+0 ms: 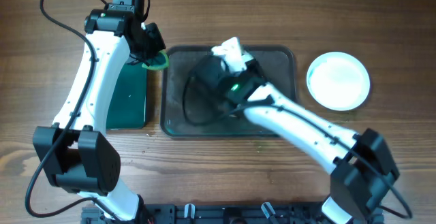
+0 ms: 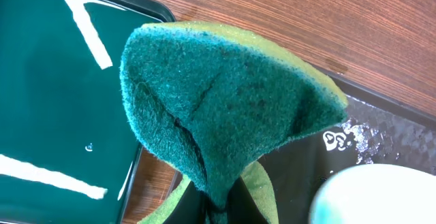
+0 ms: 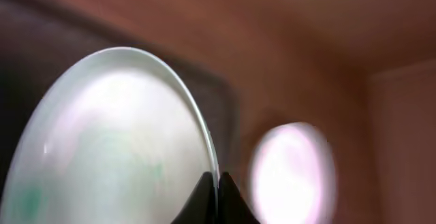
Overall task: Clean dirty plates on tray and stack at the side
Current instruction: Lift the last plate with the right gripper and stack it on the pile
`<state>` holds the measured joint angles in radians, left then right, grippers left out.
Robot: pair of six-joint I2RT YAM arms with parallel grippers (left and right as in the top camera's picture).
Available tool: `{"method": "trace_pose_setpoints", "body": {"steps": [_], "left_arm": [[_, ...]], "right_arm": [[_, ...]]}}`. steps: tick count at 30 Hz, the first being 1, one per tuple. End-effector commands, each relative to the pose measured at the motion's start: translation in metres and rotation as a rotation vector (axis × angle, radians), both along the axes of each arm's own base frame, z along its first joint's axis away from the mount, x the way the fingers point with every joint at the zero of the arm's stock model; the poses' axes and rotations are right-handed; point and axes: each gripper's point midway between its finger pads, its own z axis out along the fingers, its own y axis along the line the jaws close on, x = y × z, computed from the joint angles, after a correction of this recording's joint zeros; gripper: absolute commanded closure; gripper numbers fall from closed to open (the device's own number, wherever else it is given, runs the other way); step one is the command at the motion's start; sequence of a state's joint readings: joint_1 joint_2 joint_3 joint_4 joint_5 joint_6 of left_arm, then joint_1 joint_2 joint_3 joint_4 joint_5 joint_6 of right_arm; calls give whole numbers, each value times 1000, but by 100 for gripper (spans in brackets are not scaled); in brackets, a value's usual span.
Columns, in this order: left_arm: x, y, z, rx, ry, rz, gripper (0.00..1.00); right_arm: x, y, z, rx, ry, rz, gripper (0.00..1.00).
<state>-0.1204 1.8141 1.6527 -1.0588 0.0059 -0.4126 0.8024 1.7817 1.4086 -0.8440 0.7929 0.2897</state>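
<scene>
We see the right hand point(image 3: 218, 195) pinching 1 plate point(image 3: 116, 142) by its rim. It's tilted up over the tray point(image 1: 279, 67) near the far edge, prob. on its way to the stack; the blurred wrist view hints at a greenish tinge. The left hand point(image 1: 151, 45) is clamped on a green sponge point(image 2: 225, 108), folded to a wedge over the gap btw. the green tray point(image 2: 54, 101) and the tray's left edge. A 2nd plate point(image 1: 338, 81) lies flat on the surface point(image 1: 381, 20) beyond the tray's right edge, likely the stack spot.
</scene>
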Motion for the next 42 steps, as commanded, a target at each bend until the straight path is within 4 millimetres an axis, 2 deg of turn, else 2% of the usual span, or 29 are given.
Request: {"method": "trace_pose_setpoints", "body": {"steps": [1, 3, 5, 7, 11, 14, 15, 17, 19, 22, 24, 26, 29, 31, 32, 34, 36, 37, 39, 42], "left_arm": [[0, 1, 0, 5, 1, -14, 96], [0, 1, 0, 5, 2, -14, 96], [0, 1, 0, 5, 2, -14, 96], [0, 0, 0, 5, 2, -14, 96], [0, 1, 0, 5, 2, -14, 96], [0, 0, 0, 4, 2, -14, 96], [0, 1, 0, 5, 2, -14, 96], [0, 1, 0, 5, 2, -14, 96], [0, 1, 0, 5, 1, -14, 96], [0, 0, 0, 5, 1, -14, 96], [0, 1, 0, 4, 1, -14, 96], [0, 1, 0, 4, 1, -14, 96], [0, 0, 0, 4, 2, -14, 96], [0, 1, 0, 4, 2, -14, 96], [0, 1, 0, 4, 2, -14, 96], [0, 1, 0, 4, 2, -14, 96], [0, 1, 0, 4, 2, -14, 96], [0, 1, 0, 5, 2, -14, 96], [0, 1, 0, 5, 2, -14, 96], [0, 1, 0, 5, 2, -14, 96]], "right_arm": [[-4, 28, -29, 449, 302, 73, 96], [2, 15, -37, 631, 415, 39, 96], [7, -4, -48, 710, 471, -14, 96], [8, -13, -59, 726, 496, -44, 96], [-8, -23, -108, 698, 591, -101, 96], [-22, -18, -139, 712, 699, -124, 96], [-27, -16, -144, 722, 730, -129, 93], [-28, -16, -148, 728, 746, -136, 82], [-29, -17, -153, 742, 764, -147, 78], [-30, -16, -162, 786, 815, -136, 80], [-28, -17, -162, 796, 812, -137, 95], [-27, -17, -159, 793, 813, -132, 96], [-14, -19, -137, 785, 738, -118, 96], [1, -35, -102, 734, 589, -139, 96], [11, -57, -61, 663, 429, -151, 96], [14, -97, -9, 552, 214, -241, 96], [4, -149, 44, 405, -9, -380, 96], [-5, -172, 64, 334, -92, -448, 96], [-22, -205, 84, 213, -191, -571, 96], [-42, -238, 84, 127, -217, -723, 96]]}}
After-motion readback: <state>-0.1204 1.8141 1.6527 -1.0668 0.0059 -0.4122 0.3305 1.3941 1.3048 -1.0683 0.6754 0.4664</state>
